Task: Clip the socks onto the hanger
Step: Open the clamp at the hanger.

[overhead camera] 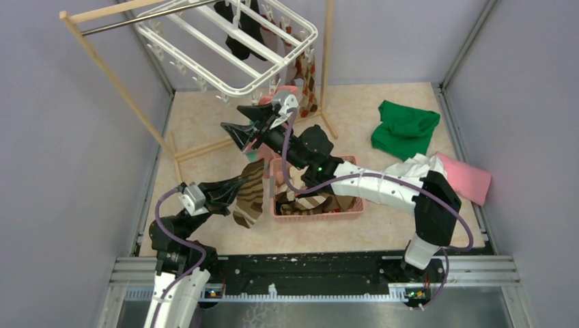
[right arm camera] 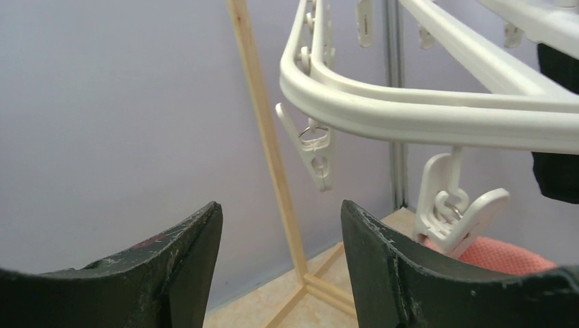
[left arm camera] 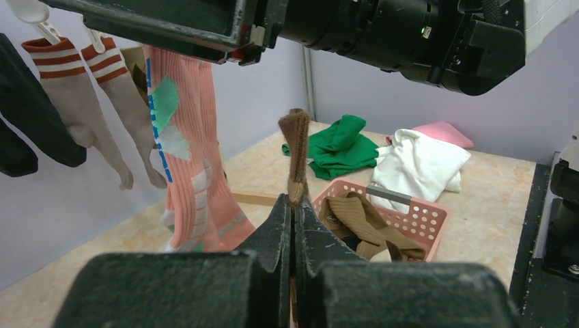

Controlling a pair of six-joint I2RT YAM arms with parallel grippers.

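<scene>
Left gripper (left arm camera: 295, 208) pinching sock (left arm camera: 295, 140), right gripper (right arm camera: 280, 208) (spread)

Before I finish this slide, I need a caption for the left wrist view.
Left gripper pinches a brown sock upright beside a hung pink-teal sock.

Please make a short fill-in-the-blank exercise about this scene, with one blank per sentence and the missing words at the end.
The brown striped sock is pinched by the ____ end effector.
The right end effector stands ____ below the white hanger.
The socks lying in the pink basket are ____ in colour.
Next to the green cloth and the pink cloth lies a ____ cloth.
Missing words: left; open; brown; white.
</scene>
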